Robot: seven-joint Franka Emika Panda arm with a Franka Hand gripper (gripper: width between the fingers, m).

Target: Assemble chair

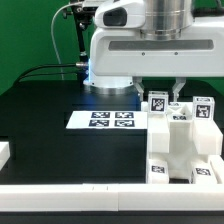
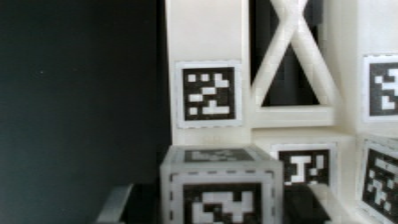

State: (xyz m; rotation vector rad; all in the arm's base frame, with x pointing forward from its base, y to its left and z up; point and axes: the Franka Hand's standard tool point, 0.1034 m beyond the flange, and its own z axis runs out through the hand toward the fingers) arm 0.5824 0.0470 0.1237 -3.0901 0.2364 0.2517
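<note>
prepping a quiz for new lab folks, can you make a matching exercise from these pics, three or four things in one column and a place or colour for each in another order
Things:
1. chair
2. marker board
3. robot arm
4. table

Places or colours:
A. black surface under everything
B. flat on the table, toward the exterior view's left of the white parts
C. glossy white, reaching down from the top of the exterior view
D. chunky white tagged pieces at the exterior view's right

Pairs: 1-D, 2-B, 3-C, 4-A

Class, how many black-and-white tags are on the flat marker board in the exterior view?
4: two in the far row, two in the near row of the marker board; none seems hidden.
</note>
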